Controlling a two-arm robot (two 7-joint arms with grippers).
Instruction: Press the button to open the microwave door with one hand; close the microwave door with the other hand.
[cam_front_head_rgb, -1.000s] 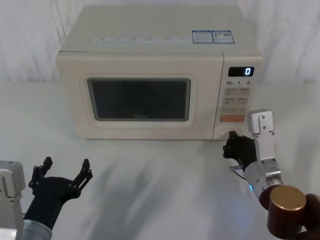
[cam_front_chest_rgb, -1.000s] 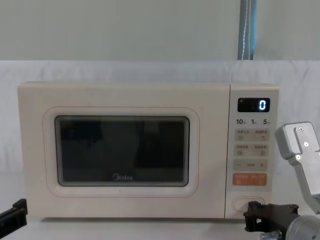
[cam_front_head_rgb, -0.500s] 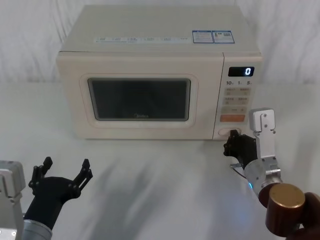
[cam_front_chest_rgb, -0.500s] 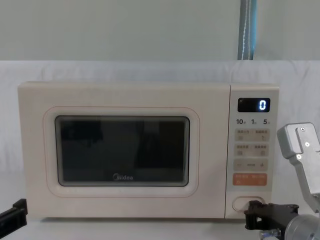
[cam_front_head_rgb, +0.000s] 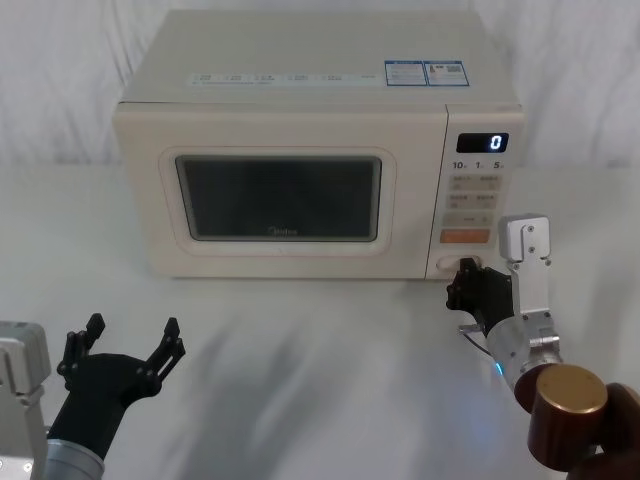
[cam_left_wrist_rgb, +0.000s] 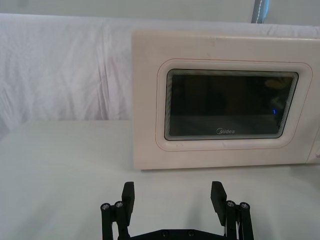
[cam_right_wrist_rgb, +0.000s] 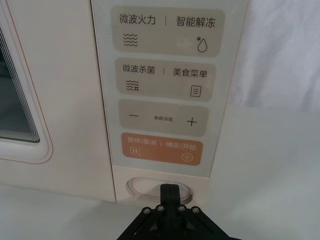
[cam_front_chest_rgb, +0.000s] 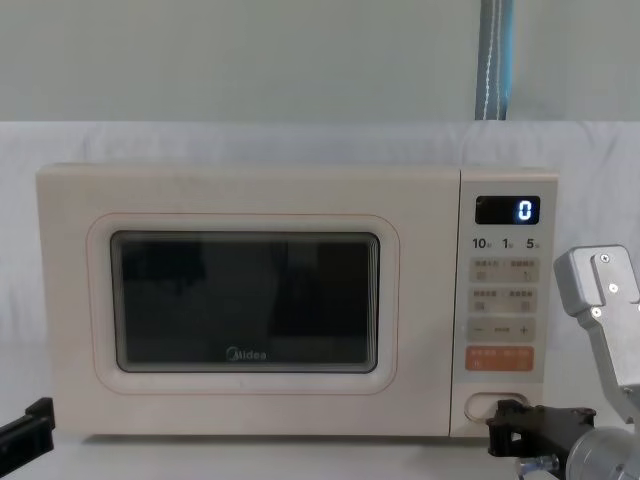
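head: high, downward | chest: low, level — both face microwave (cam_front_head_rgb: 300, 150)

We are looking at a staged test bench in a lab or studio, not a lived-in kitchen. The table (cam_front_head_rgb: 330, 370) is draped in plain white cloth, and a creased white sheet (cam_left_wrist_rgb: 60, 70) hangs as a backdrop on the far side and to the left. Above that sheet we see a bare pale grey-green wall (cam_front_chest_rgb: 240, 60), with a blue-grey metal pole (cam_front_chest_rgb: 496, 60) standing upright on the far right. A single cream microwave (cam_front_head_rgb: 300, 90) sits alone on the cloth, energy labels on its top, with no cupboards, counter fittings or dishes around it.
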